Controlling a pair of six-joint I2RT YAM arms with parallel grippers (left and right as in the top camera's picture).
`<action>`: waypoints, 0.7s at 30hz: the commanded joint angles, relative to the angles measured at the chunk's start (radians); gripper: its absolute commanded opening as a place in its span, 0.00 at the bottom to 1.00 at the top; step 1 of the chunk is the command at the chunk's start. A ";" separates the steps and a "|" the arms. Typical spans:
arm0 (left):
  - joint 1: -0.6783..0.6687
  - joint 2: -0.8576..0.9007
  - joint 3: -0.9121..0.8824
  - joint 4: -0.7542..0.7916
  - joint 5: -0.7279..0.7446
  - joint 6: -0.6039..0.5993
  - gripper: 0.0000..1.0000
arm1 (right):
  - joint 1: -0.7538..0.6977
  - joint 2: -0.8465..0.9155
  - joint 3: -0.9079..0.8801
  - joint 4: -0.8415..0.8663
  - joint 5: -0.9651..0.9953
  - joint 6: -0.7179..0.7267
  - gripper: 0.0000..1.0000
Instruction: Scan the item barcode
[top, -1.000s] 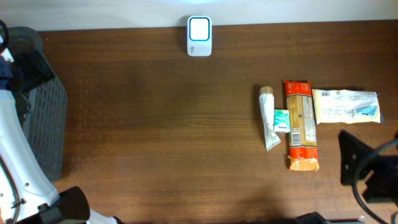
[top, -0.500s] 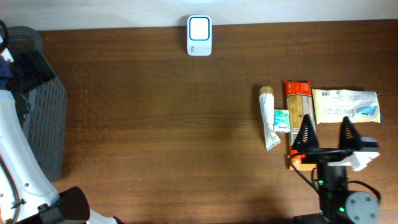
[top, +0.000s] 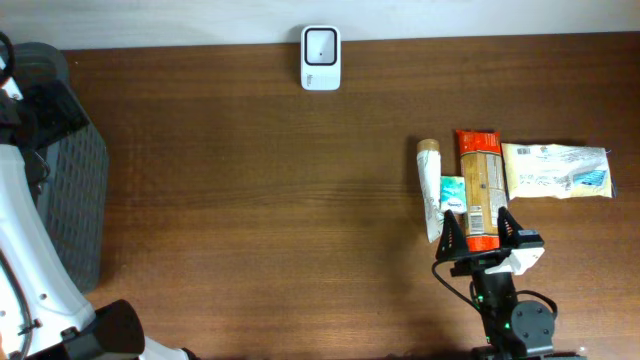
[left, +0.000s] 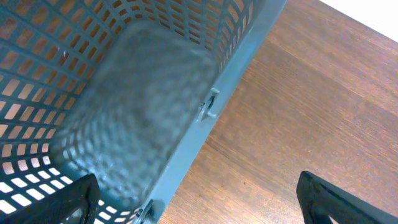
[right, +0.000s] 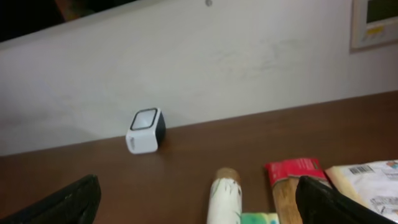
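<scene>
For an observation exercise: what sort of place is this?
Probably a mock shop checkout: a barcode scanner on the table, a pasta packet and tube laid out, and a grey basket.

Left pincer (left: 198, 200) and right pincer (top: 479, 228) both gape wide, holding nothing.

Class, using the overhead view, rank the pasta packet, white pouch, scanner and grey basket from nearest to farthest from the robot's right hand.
1. The pasta packet: its near end lies between the fingers of the right hand in this view.
2. The white pouch: further back, to the right.
3. The scanner: far back, to the left.
4. The grey basket: far left side.
</scene>
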 joint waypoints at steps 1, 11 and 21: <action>0.003 -0.006 0.006 -0.002 -0.003 0.016 0.99 | -0.005 -0.009 -0.010 -0.116 -0.021 0.000 0.99; 0.003 -0.006 0.006 -0.001 -0.003 0.016 0.99 | -0.006 -0.010 -0.010 -0.115 -0.017 0.000 0.99; -0.011 -0.039 0.006 -0.039 -0.003 0.016 0.99 | -0.006 -0.010 -0.010 -0.115 -0.017 0.000 0.99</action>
